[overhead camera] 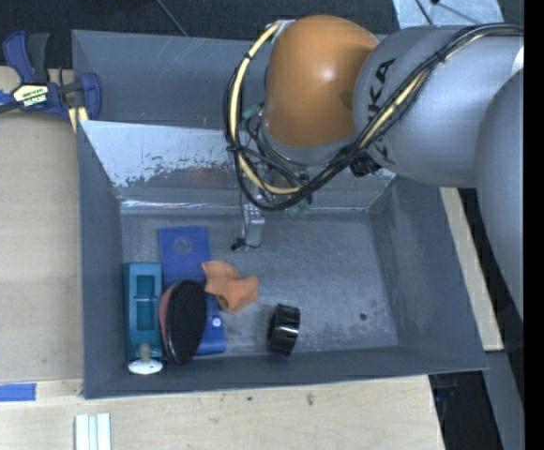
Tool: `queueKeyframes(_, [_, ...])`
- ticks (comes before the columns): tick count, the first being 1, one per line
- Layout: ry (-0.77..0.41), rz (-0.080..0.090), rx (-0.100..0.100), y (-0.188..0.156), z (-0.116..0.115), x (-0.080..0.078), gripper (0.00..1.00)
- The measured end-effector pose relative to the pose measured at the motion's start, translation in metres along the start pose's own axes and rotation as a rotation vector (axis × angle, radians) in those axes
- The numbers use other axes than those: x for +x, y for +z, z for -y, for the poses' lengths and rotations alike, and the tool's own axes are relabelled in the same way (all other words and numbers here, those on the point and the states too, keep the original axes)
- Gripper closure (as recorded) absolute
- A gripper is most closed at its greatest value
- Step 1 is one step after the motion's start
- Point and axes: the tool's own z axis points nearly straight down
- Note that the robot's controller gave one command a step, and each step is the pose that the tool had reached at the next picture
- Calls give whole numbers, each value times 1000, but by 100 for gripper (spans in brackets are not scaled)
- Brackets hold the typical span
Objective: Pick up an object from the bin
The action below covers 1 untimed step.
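My gripper (250,230) hangs below the orange cover, near the back of the bin floor; one metal fingertip shows, with nothing seen on it. Just below it and to the left lies a flat blue piece (184,245). An orange-tan lump (230,287) lies a little further toward the front. Beside it, a black oval brush-like thing (184,321) rests on a blue block. A small black cylinder (283,330) lies near the front wall.
A teal rectangular tool (143,312) with a white knob (144,367) lies along the left wall. The arm and its cables cover the back right of the bin. Bare floor spreads to the right of the black cylinder.
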Motion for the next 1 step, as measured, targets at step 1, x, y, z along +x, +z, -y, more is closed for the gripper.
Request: queueKeyframes(1, [2, 7, -1, -5, 1, -1, 0])
